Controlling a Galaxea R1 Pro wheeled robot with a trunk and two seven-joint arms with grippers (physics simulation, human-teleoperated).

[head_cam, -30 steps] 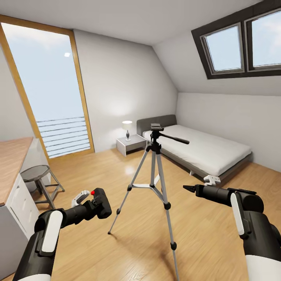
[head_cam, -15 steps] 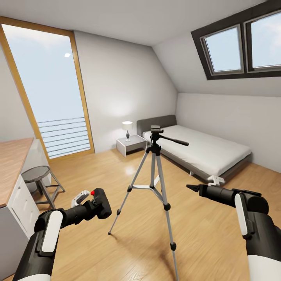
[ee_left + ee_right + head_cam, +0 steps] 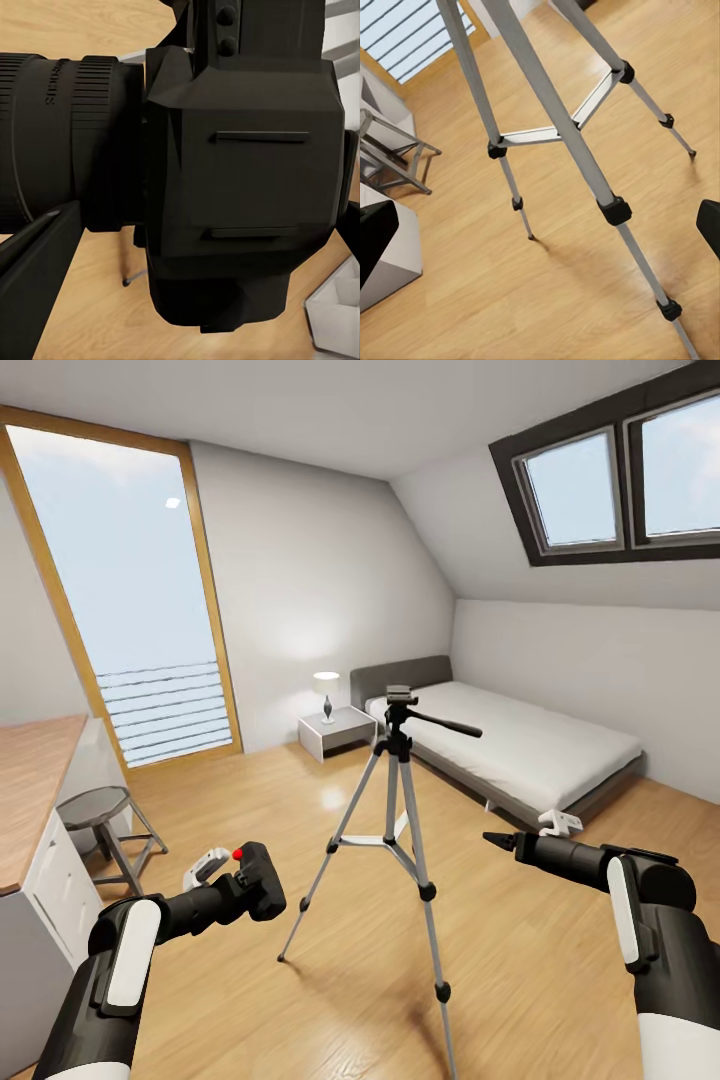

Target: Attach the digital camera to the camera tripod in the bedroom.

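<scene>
The digital camera, black with a red button on top, is held by my left gripper low at the left, off to the left of the camera tripod. Up close, its body and lens barrel show with one finger beside the lens. The tripod stands on the wood floor mid-room, its black pan head bare and its handle pointing right. My right gripper hovers right of the tripod at leg height; its fingers stand wide apart and hold nothing, with the silver legs ahead.
A grey stool stands by a wood-topped white desk at the left. A grey low bed and a nightstand with a lamp sit behind the tripod. The tall window is at the back left, and open floor surrounds the legs.
My right arm has drifted a little to the right, away from the tripod. The left arm with the camera has stayed put. The tripod has not moved.
</scene>
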